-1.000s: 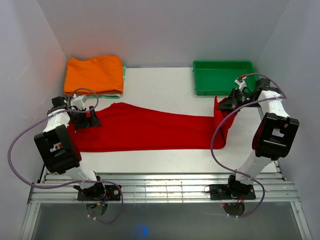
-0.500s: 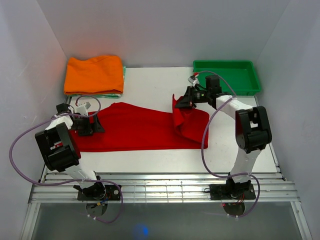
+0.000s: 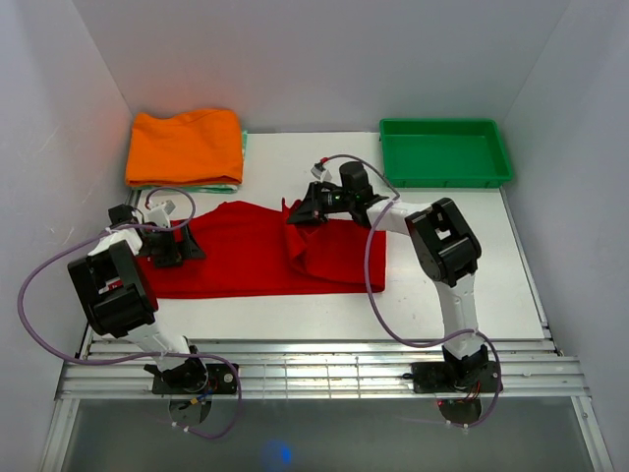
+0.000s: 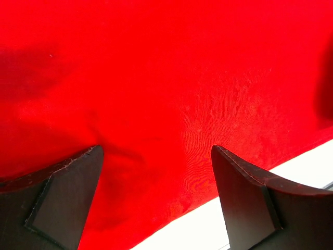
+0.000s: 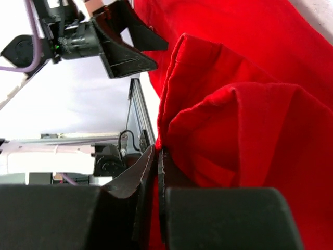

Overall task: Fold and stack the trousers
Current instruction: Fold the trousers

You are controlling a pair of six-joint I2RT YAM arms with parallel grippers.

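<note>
While the right hand (image 3: 293, 218), pinching the leg end of the trousers (image 3: 236, 264), holds it raised over their middle, the end-to-end fold looks half made. The left hand (image 3: 185, 244), spread, sits over their left end. Next, lay edge onto edge there; the right half of the counter (image 3: 295, 162) offers room.

I find no word, number or brand that I can read in any view. The only mark is a small red-and-white sticker (image 3: 118, 287) on the black boxy link of my left arm (image 3: 102, 303), seen from the top camera, and it is too small to make out.
</note>
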